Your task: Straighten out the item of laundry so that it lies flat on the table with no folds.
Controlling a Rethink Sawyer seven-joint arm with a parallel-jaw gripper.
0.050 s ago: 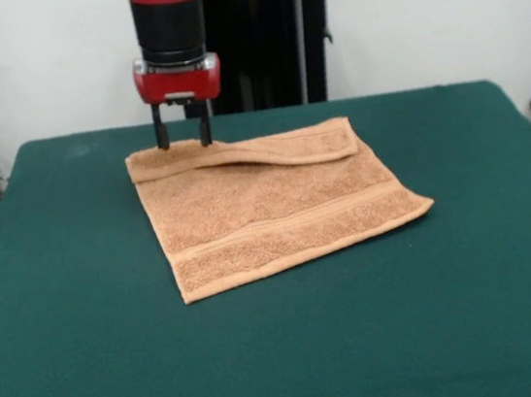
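An orange-tan towel (272,212) is lying near the middle of a dark green table (286,352), turned slightly so its corners are pointing off-square. Most of it is resting flat, with a woven band stripe running along the near edge. The far edge is folded over toward the camera, forming a long flap that is lying on top of the towel and widening from left to right. A red and black arm is coming down from above, and its gripper (184,139) is hanging over the towel's far left corner. The two dark fingers (161,134) are standing apart with a clear gap between them, their tips hovering above the folded edge, not clamping any cloth.
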